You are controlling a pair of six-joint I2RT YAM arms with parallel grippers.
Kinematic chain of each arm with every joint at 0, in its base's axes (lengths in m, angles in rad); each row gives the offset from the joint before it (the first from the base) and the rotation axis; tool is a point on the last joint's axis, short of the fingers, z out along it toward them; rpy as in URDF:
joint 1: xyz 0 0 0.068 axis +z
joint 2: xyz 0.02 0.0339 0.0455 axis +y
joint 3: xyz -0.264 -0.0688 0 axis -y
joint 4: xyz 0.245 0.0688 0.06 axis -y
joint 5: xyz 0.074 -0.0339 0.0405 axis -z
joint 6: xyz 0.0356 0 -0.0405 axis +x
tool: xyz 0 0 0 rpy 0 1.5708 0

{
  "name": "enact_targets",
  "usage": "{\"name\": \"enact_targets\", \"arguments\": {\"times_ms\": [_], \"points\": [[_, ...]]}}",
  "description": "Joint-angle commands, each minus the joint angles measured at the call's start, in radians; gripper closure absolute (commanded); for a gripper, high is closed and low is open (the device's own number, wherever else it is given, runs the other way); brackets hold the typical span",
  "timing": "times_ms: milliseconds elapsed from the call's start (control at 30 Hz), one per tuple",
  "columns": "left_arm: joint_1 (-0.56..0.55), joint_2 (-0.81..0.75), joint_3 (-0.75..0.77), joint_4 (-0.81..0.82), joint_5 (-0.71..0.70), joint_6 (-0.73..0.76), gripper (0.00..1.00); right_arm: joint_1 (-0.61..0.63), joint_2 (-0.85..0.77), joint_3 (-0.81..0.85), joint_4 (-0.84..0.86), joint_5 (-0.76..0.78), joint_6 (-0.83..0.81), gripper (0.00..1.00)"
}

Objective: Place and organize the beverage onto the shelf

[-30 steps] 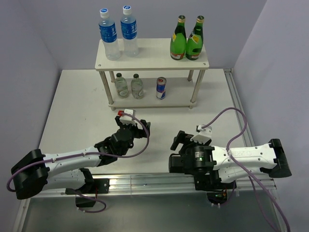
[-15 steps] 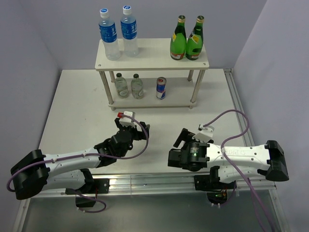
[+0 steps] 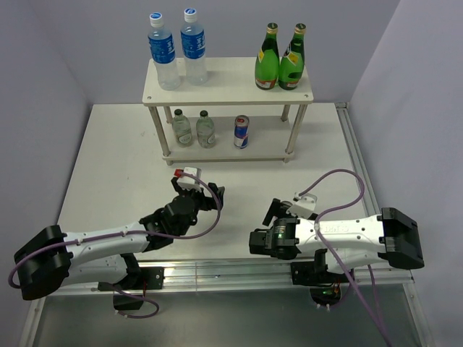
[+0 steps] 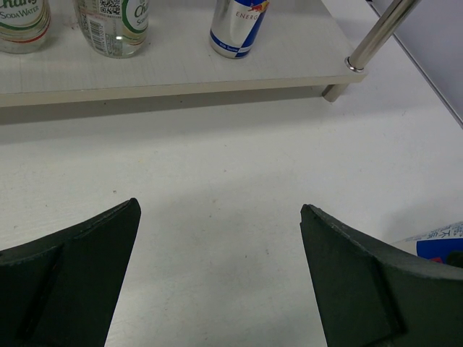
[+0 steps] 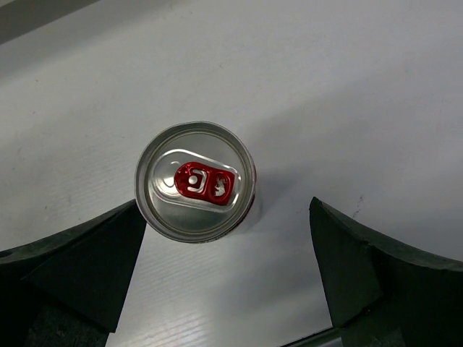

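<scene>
The off-white two-tier shelf point(image 3: 228, 78) stands at the back of the table. Its top board holds two water bottles point(image 3: 165, 54) and two green bottles point(image 3: 278, 61). Its lower board point(image 4: 181, 72) holds two small soda-water bottles point(image 3: 194, 129) and a blue energy can point(image 3: 241, 132). A second can point(image 5: 195, 181), silver top with a red tab, stands upright on the table. My right gripper point(image 5: 226, 206) is open above it, the can near its left finger. My right arm hides this can in the top view. My left gripper point(image 4: 218, 207) is open and empty over bare table, facing the shelf.
In the top view my left gripper point(image 3: 199, 189) and right gripper point(image 3: 275, 211) sit side by side in front of the shelf. A blue-and-white label point(image 4: 438, 242) shows behind my left gripper's right finger. The table's metal front edge point(image 3: 217, 271) lies close in front of the standing can.
My right arm has folded inward, its wrist sinking lower and its elbow shifting left. My left gripper has barely moved. Both grippers stay open.
</scene>
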Motion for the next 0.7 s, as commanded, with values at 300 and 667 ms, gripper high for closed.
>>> {"name": "enact_targets", "arguments": {"times_ms": [300,667], "points": [[-0.013,-0.027,-0.015,0.054,0.006,-0.011,0.01,-0.023,0.077,-0.021,0.227,0.149,-0.070,0.00],[-0.013,-0.039,-0.027,0.066,0.009,-0.012,0.01,-0.052,0.229,-0.024,0.163,0.196,0.104,0.01]]}}
